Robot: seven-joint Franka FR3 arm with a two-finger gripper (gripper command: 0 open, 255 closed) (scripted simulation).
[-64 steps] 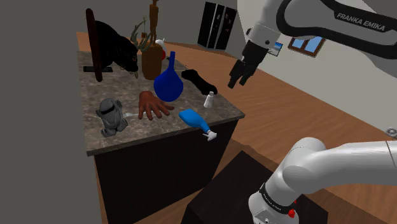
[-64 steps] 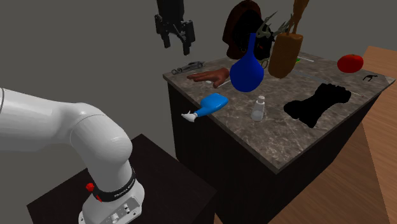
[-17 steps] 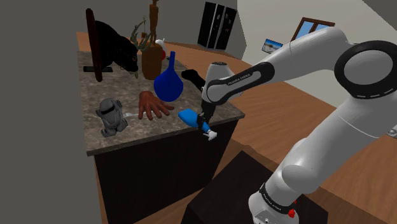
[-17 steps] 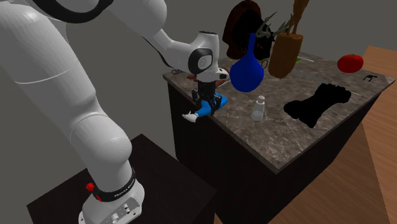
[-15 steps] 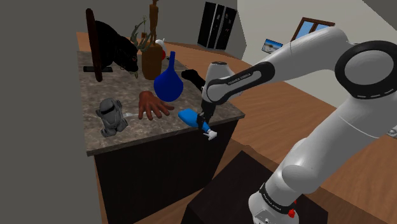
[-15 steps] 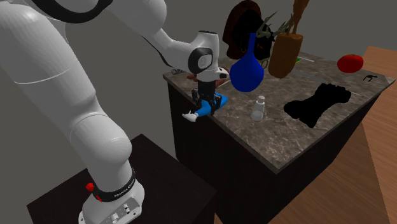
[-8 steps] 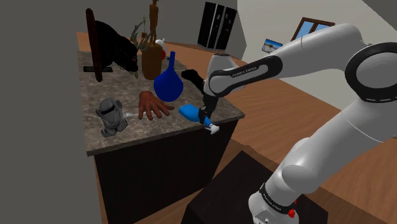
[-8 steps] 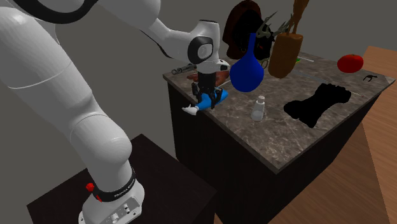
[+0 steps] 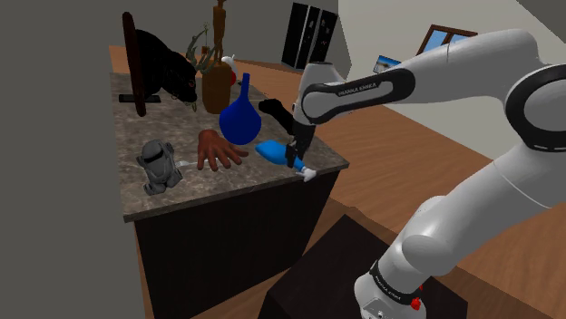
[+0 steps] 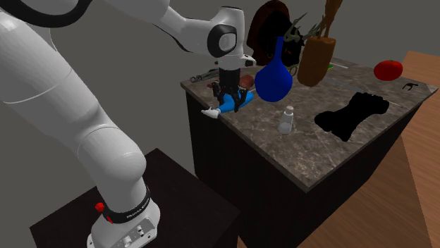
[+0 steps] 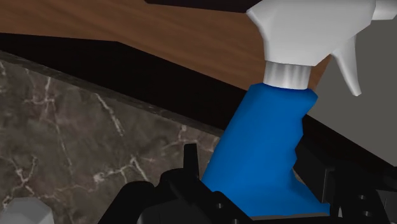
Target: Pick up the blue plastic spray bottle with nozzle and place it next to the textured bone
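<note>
Two things matter for this lift, I judge: a firm squeeze and enough height over the worktop (image 11: 76, 140). The fingers (image 11: 189, 167) are closed on the body of the blue spray bottle (image 11: 267, 153), and its white nozzle reaches past the worktop edge. The black bone (image 10: 351, 116) lies well apart, beyond a small white shaker (image 10: 285, 120).
</note>
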